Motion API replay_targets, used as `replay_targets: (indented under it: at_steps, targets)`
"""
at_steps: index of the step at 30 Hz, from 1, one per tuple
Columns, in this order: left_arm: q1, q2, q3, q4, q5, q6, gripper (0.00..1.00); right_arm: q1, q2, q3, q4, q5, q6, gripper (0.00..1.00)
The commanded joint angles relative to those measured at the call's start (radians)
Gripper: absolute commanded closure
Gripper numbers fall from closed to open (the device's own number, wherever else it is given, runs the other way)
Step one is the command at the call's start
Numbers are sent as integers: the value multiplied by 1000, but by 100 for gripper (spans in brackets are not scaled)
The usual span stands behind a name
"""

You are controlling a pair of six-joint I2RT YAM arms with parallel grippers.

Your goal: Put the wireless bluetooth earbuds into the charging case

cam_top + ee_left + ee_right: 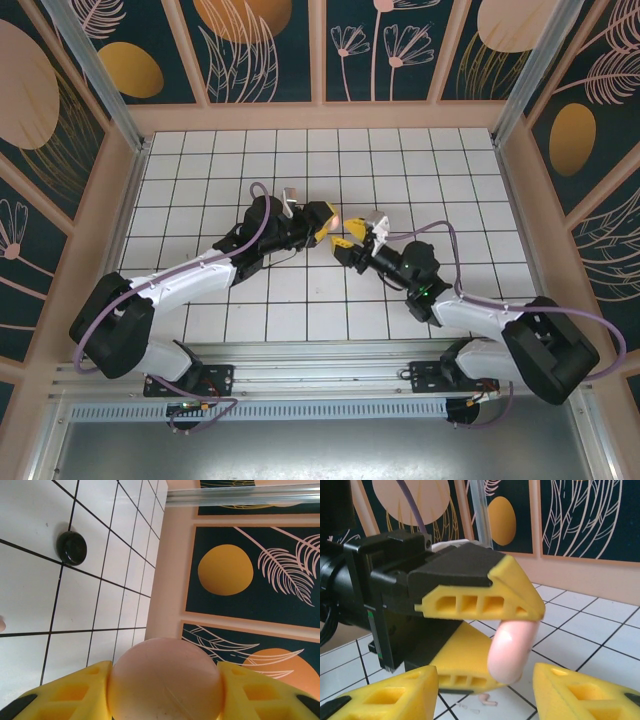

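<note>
Earbud (482, 699) is my best reading of the pale curl on the tile under the right end effector (350, 238), though the view is too poor to be sure. Such a piece should be very light, hard-shelled and slick, and apt to flick away under a hard pinch. It is best taken gently across the body, leaving the stem free. The right end effector stands part open with nothing between its fingers. The left end effector (322, 222) is clamped on the round pink case (165, 680) by its rim, off the surface (30, 595). The case is rigid and smooth, so it could twist in that grip. A black case (71, 547) lies well apart. The two end effectors crowd each other.
</note>
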Motion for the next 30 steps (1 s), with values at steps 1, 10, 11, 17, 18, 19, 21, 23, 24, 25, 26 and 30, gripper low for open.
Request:
replay_targets:
  at_steps: [1,10,11,17,18,19,21,23,24,25,26,30]
  targets:
    - [4,-17,1,35,14,-8,71,15,27,48,90,22,-6,46]
    - [5,-24,8,37,14,-4,71,20,94,78,120,68,9,55]
    - [5,-24,8,37,15,-4,71,20,98,78,122,73,11,56]
    - [5,-22,14,40,19,-2,71,22,122,81,139,108,22,56]
    - [4,-21,15,40,20,-3,71,22,125,83,140,112,24,56]
    - [5,-21,15,40,19,-2,71,23,130,85,142,118,26,55]
    - [4,-22,16,40,20,-3,71,23,138,86,144,130,27,56]
    - [4,-24,16,40,21,0,71,23,144,86,152,138,30,59]
    - [5,-24,17,41,22,-2,71,23,145,86,156,142,30,60]
    - [4,-24,17,42,23,0,71,23,148,89,159,145,30,62]
    - [6,-22,20,42,26,0,71,22,151,90,160,146,30,64]
    - [4,-23,24,34,29,9,67,23,154,93,161,137,24,73]
